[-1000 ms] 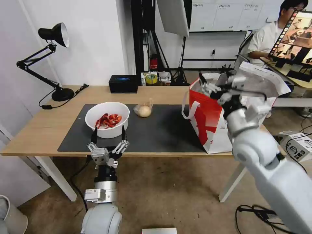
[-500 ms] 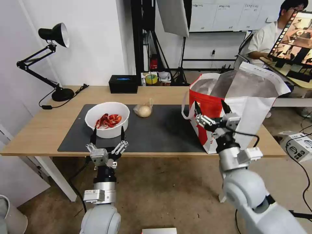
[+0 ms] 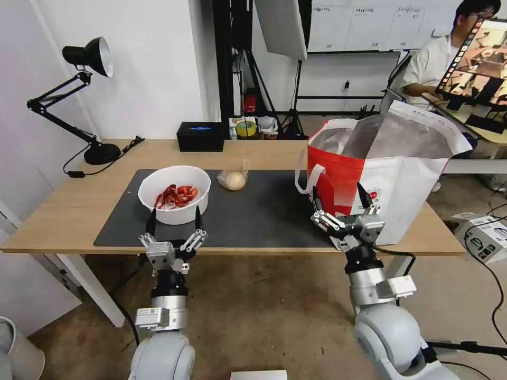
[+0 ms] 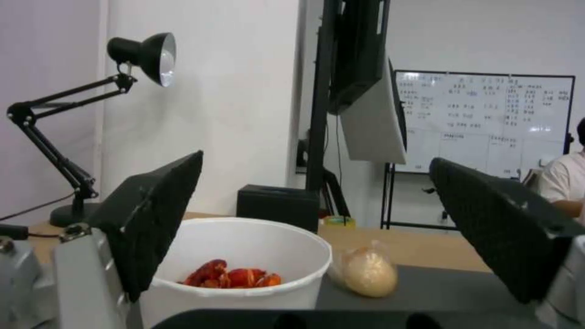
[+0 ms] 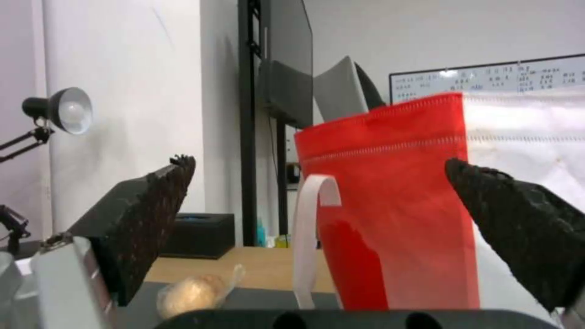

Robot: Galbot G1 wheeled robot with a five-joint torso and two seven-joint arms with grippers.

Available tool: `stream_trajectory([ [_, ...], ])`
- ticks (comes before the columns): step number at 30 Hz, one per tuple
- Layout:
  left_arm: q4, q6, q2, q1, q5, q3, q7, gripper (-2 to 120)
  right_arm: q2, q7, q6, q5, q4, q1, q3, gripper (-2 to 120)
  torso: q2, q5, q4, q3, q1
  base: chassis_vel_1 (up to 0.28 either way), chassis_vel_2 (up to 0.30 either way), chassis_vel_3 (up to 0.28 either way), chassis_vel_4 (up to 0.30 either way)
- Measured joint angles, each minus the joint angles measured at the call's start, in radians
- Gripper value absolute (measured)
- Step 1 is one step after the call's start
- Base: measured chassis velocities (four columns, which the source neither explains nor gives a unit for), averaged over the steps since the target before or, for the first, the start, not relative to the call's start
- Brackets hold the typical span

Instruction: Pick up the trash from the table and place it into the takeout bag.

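No text, brand or number is legible: the whiteboard (image 4: 484, 121) carries rows of writing too small to read, and the takeout bag (image 3: 388, 174) bears a small round red logo (image 3: 373, 195) whose lettering cannot be made out.

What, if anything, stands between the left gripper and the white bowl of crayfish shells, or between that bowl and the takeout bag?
Nothing visible blocks the left gripper, open just in front of the bowl. Between bowl and takeout bag lies bare mat; the bagged bun sits behind that line.
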Motion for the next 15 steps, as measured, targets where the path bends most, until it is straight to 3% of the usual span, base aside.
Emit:
stream_trajectory([
  [15,0.021,-0.037,0.000,0.022,0.004,-0.021,0.000,100,0.083,-0.036,0.149,-0.066,-0.053,-0.120,0.006,100,0.000,0.0000,0.0000,0.000,0.000,0.000,0.000,0.000,0.000],
])
